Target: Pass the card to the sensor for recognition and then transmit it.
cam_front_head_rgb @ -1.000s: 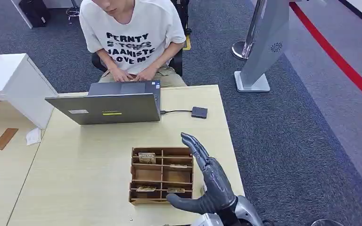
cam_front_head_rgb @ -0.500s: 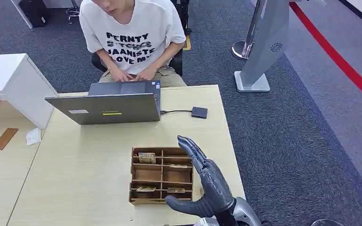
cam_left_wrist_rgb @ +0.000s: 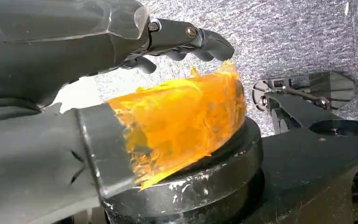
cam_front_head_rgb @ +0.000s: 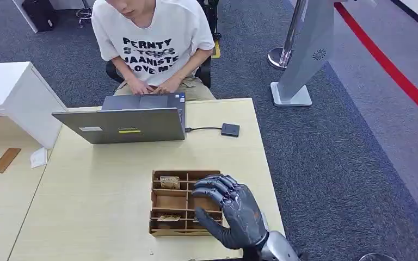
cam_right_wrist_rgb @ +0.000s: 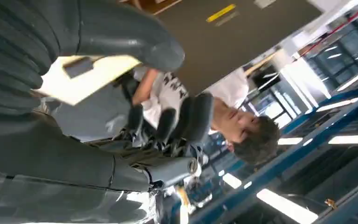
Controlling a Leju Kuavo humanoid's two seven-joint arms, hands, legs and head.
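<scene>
A wooden card box [cam_front_head_rgb: 166, 232] with several compartments stands near the table's front right. One card [cam_front_head_rgb: 169, 182] stands in its far left compartment and another card [cam_front_head_rgb: 168, 218] lies in a near left one. My right hand [cam_front_head_rgb: 234, 209] is held up above the box's right side, pointing upward with the palm sideways, its fingers [cam_front_head_rgb: 212, 185] bent in front of the right compartments and hiding them. In the right wrist view the thumb [cam_right_wrist_rgb: 135, 42] and fingers [cam_right_wrist_rgb: 186, 116] are apart with nothing between them. The small black sensor [cam_front_head_rgb: 229, 129] lies beyond the box, cabled to the laptop. My left hand [cam_left_wrist_rgb: 186, 39] hangs over the carpet, holding nothing.
An open grey laptop [cam_front_head_rgb: 122, 125] stands at the table's far side with a person [cam_front_head_rgb: 149, 43] typing behind it. A white cabinet [cam_front_head_rgb: 11, 92] is at the left and a grey stand [cam_front_head_rgb: 305, 49] on the carpet at the right. The table's right edge runs close beside the box.
My right hand has turned a little and sunk slightly, still pointing upward with the palm sideways, fingers now bent. The person and the cards in view stay put.
</scene>
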